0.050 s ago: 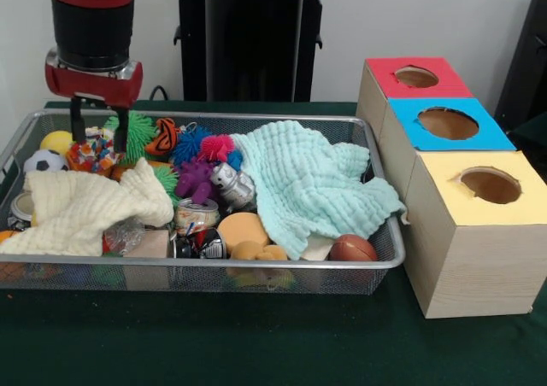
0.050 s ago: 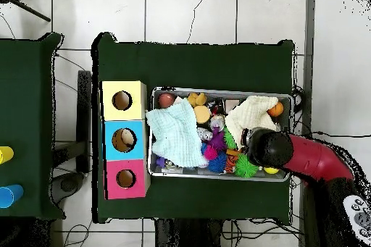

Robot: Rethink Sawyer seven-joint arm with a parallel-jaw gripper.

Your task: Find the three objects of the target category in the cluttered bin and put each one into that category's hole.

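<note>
From the front, you see the claw [image 1: 99, 123] hanging over the far left corner of the wire bin [image 1: 256, 265], its two black fingers spread apart and holding nothing, tips just above a small multicoloured toy [image 1: 90, 154]. Right around it sit a yellow ball [image 1: 56, 140], a soccer ball [image 1: 44, 160], a green spiky ball [image 1: 137, 135], a blue spiky ball [image 1: 190, 143] and a pink spiky ball [image 1: 217, 146]. A cream cloth [image 1: 81, 208] covers the bin's left front and a mint cloth [image 1: 312, 185] drapes over its right half and front right rim; a small basketball [image 1: 352, 248] lies in the front right corner. The target category is not named, so you cannot tell which things count. If it is the balls, expect them to be light; the spiky ones look soft and squashy, so close on the body, while the smooth balls may roll out unless you grip across the middle. More may hide under the cloths, which are limp and will drag.

Beside the bin's right end stand three boxes with holes: red box [image 1: 417, 78], blue box [image 1: 451, 123], yellow box [image 1: 496, 186].

From overhead, the arm [image 2: 313, 158] reaches over one end of the bin, hiding the claw; the boxes line the opposite end, with the mint cloth nearest them.
</note>
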